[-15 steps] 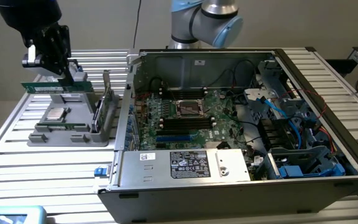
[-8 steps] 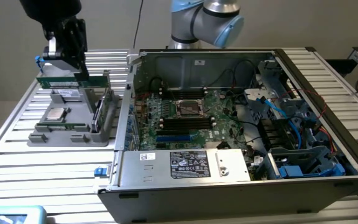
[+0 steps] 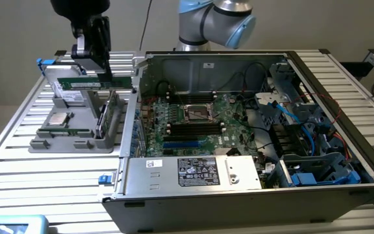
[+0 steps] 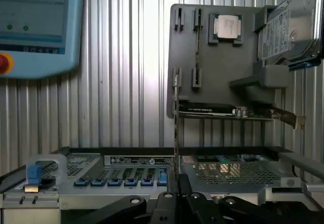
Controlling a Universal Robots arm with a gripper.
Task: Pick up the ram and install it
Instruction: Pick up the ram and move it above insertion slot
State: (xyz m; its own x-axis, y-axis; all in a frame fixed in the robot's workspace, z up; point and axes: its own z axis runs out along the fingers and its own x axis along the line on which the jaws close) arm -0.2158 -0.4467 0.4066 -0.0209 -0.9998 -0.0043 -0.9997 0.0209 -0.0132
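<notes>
- The open computer case takes up the middle and the exterior view's right. Its side wall stands between the held part and the motherboard, so the carry probably needs enough height to pass over that wall without clipping it.
- The grey parts holder sits on the slatted table toward the exterior view's left. Other parts are in it, so the load is best kept well above them.
- The gripper hangs over the holder in the upper left of the exterior view, its jaws closed on the ram.
- The ram is lifted clear of the holder and lies roughly level, with one end close to the case's side wall. In the wrist view the ram appears edge-on as a thin straight line running out from the gripper, which suggests a square grip. Slow, steady motion should keep it from twisting in the jaws.
- The long black slots lie below the processor socket at the centre of the board. The stick's long edge should be brought parallel to them.
</notes>
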